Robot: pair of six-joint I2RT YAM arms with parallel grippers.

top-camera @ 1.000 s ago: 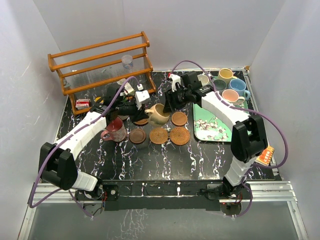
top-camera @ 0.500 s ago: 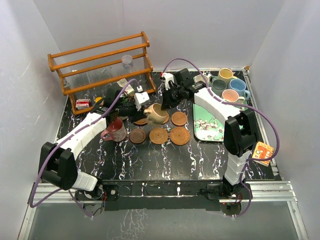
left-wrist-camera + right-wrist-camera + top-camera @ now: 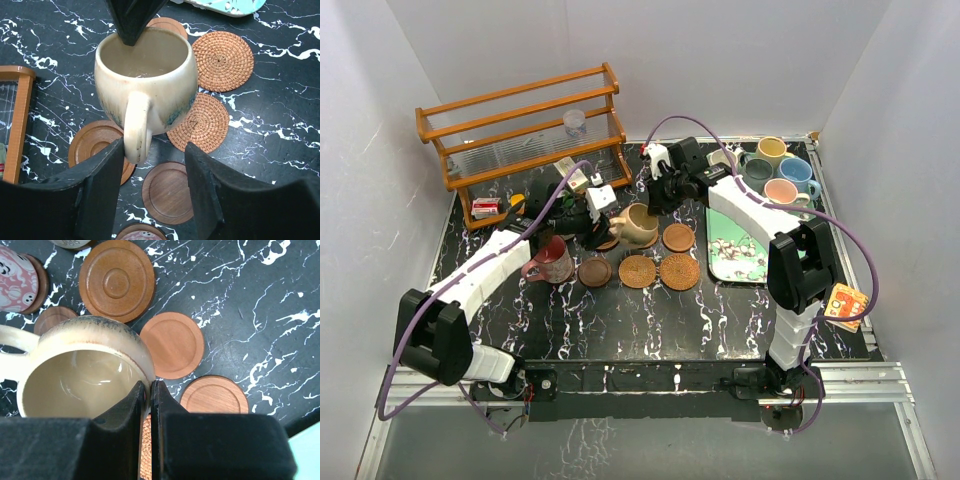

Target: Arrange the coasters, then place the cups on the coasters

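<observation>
A cream cup (image 3: 638, 225) stands upright over the coasters, and I cannot tell whether it rests on one. My right gripper (image 3: 148, 390) is shut on its rim (image 3: 142, 357), one finger inside and one outside. My left gripper (image 3: 154, 185) is open, with the cup's handle (image 3: 137, 125) against its left finger (image 3: 100, 190). Two wicker coasters (image 3: 222, 60) (image 3: 200, 122), a brown wood one (image 3: 170, 192) and a rimmed orange one (image 3: 95, 150) lie around the cup (image 3: 145, 85). A maroon cup (image 3: 552, 262) stands on a coaster at the left.
A green patterned tray (image 3: 740, 250) lies right of the coasters. Several more cups (image 3: 782, 172) cluster at the back right corner. A wooden rack (image 3: 520, 130) with a clear plastic cup (image 3: 575, 123) stands at the back left.
My right gripper has shut on the cream cup's rim. My left gripper has opened off the handle. The cup has gone from tilted to upright.
</observation>
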